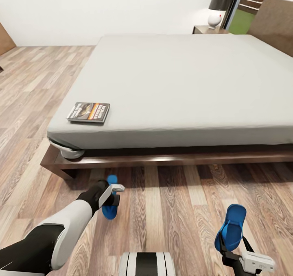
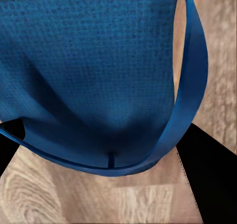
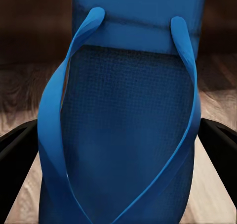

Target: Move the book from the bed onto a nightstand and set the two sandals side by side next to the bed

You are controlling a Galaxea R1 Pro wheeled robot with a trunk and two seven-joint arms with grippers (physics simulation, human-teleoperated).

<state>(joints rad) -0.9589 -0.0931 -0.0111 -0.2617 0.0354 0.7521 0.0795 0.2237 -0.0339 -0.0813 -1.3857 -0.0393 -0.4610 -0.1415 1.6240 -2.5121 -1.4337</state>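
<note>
Right down at the front edge of the head view is the right end effector (image 1: 230, 247), and it looks clamped on one blue sandal (image 1: 232, 227), holding it up off the floor with the heel end pointing toward the bed. In its wrist view the dark fingers (image 3: 17, 140) sit on either side of the sole, so I'd call that a firm grip.

Going big to small from there: the bed (image 1: 183, 85) takes up most of the room ahead, grey mattress on a dark wooden frame. Far corner has a nightstand (image 1: 207, 30) with a white lamp (image 1: 214, 19) on it. The book (image 1: 88, 112) lies flat on the mattress near the left front corner, so that half of the job isn't started.

The left end effector (image 1: 110, 196) is on the other sandal (image 1: 109, 209), low over the floor just in front of the bed frame. Wrist view shows sole and strap between the fingers (image 2: 207, 174), so probably gripped, though I can't tell if it's touching the planks.

So we're in the sandal step. Next move, I reckon: set the left one flat beside the bed, then bring the right one across and lay it parallel, just beside it, toes matching. They're well apart now.
</note>
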